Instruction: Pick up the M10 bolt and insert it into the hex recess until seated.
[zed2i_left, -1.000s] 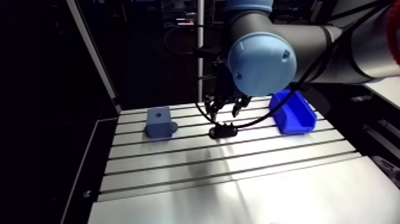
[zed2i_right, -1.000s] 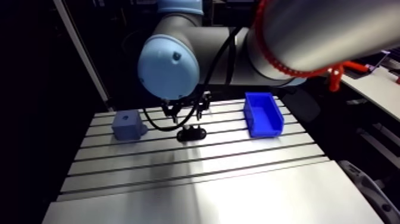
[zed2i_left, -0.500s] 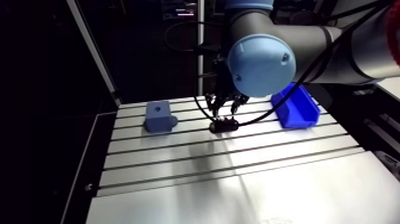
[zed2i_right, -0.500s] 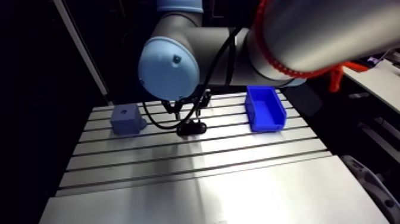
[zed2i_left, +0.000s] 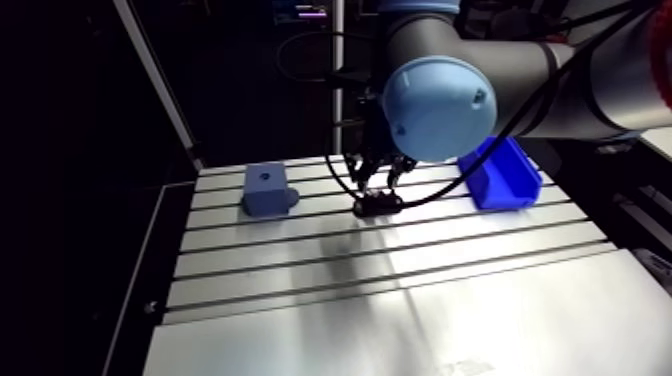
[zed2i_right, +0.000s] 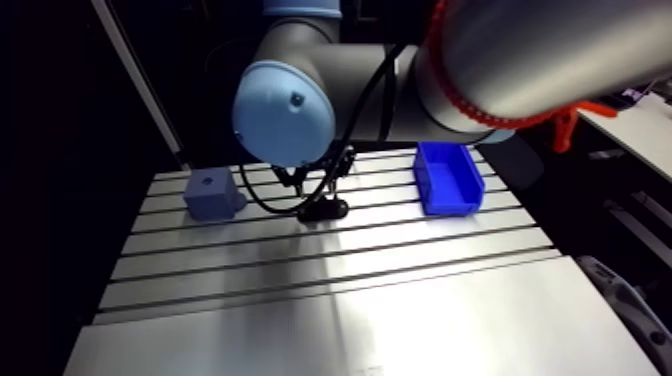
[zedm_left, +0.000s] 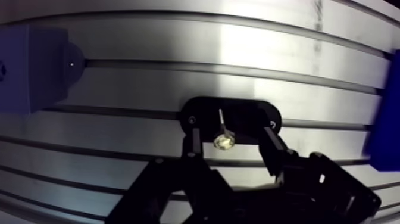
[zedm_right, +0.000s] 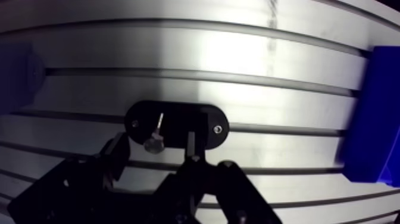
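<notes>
The tool (zedm_left: 230, 136) hangs low over a black oval holder (zedm_left: 250, 113) on the slotted surface (zedm_left: 178, 77). Its fingers are spread wide on either side of the bolt (zedm_left: 224, 141), which sits on the holder with neither finger touching it. A blue block (zed2i_left: 265, 190) and a blue bin (zed2i_left: 500, 175) lie well apart on either side.

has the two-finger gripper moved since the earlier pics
Yes. It has come down: in the arm view the black two-finger gripper hangs closer above the black oval plate than before.
</notes>
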